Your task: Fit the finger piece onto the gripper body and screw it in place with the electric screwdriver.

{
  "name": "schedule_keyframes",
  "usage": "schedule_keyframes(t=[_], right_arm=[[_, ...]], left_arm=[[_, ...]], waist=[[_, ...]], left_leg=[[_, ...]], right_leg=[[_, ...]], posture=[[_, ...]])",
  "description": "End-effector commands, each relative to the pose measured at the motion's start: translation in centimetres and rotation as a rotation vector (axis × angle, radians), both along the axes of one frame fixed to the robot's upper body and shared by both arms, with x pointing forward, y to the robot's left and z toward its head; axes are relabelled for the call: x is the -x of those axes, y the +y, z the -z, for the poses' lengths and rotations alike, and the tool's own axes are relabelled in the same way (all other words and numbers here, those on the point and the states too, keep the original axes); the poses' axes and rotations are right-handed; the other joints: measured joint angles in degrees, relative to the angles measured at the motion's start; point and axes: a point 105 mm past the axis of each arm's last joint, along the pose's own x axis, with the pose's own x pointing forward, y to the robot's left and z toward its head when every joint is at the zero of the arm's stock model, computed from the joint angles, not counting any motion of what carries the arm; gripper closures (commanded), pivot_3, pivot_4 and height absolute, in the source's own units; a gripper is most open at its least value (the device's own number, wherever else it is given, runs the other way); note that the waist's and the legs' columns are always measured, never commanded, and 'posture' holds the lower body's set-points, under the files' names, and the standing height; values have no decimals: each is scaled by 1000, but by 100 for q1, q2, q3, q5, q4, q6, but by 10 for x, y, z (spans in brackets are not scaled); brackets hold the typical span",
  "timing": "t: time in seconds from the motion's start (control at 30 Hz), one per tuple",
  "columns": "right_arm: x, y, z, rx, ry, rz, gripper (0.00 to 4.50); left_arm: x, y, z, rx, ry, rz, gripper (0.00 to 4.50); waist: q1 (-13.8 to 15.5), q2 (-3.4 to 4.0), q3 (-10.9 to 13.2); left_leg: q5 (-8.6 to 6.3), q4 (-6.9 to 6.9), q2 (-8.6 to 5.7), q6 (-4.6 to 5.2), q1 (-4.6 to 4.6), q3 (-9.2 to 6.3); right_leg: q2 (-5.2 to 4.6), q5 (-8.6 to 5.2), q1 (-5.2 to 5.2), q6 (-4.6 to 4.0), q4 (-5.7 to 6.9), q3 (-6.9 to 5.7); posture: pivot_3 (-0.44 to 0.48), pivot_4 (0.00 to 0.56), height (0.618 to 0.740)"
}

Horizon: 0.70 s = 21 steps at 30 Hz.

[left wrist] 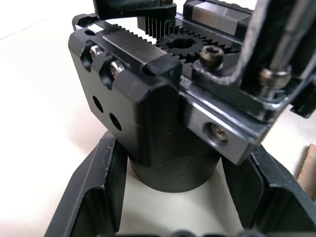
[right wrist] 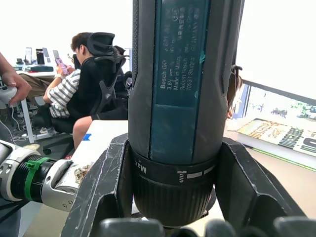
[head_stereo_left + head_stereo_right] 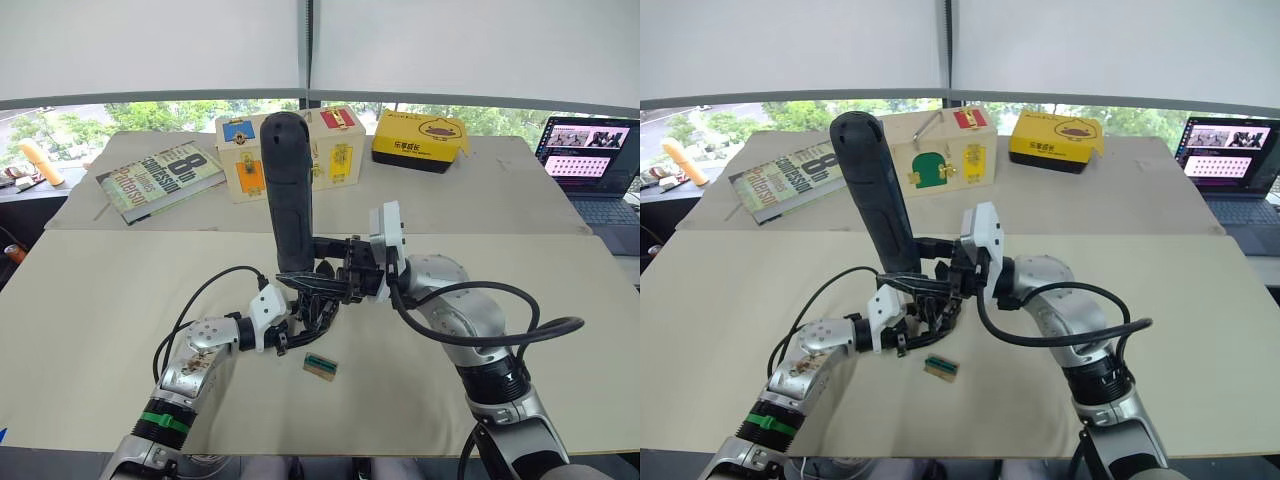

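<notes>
Screwdriver down on the gripper body, both arms clamped on their parts.

Nearest on the table (image 3: pixel 90 330): small green-and-brown block (image 3: pixel 320 365), lying loose just in front of the action. Then the left gripper (image 3: pixel 290 325), fingers (image 1: pixel 94 197) pinching the round base of the gripper body (image 1: pixel 168 123) from both sides. Right above it the right gripper (image 3: pixel 345 272), fingers (image 2: pixel 106 192) pressed around the collar of the electric screwdriver (image 3: pixel 287 190), held roughly upright, leaning a little (bit hidden behind the linkages, so probably on a screw, can't confirm). Finger piece hard to pick out in that black cluster. Farther back: book (image 3: pixel 160 178), wooden box (image 3: pixel 290 150), yellow case (image 3: pixel 420 140), laptop (image 3: pixel 590 160). Main risk: tilted driver camming out or cross-threading, or torque twisting the round base in the pinch.
</notes>
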Motion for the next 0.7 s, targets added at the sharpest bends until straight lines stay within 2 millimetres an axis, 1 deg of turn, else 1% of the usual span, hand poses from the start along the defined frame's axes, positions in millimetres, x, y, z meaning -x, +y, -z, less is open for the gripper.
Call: schedule_keyframes(t=[0.03, 0.33, 0.57, 0.7], right_arm=[[-12, 0, 23, 94, 52, 67, 2603], [-14, 3, 34, 166, 39, 95, 2603], [-15, 4, 40, 176, 90, 87, 2603], [-15, 2, 49, 184, 113, 79, 2603]], left_arm=[[9, 5, 24, -52, 111, 6, 2225], [10, 4, 24, -47, 114, 1, 2225], [10, 4, 24, -48, 113, 0, 2225], [10, 4, 24, -48, 110, 0, 2225]], waist=[[0, -1, -4], [-2, 4, -20], [-3, 5, -24], [-3, 6, -33]], left_leg=[[0, 0, 0, 0, 0, 0], [0, -4, 0, 0, 9, 0], [0, -12, 0, 0, 22, 0], [0, -15, 0, 0, 25, 0]], right_leg=[[-5, 0, 0, 0, 0, -2], [-10, 0, 7, 0, 0, -2], [-18, -1, 14, 0, 0, 1], [-20, -1, 15, -1, 0, 1]], posture=[[0, 150, 740], [0, 150, 740], [0, 150, 740], [0, 150, 740]])
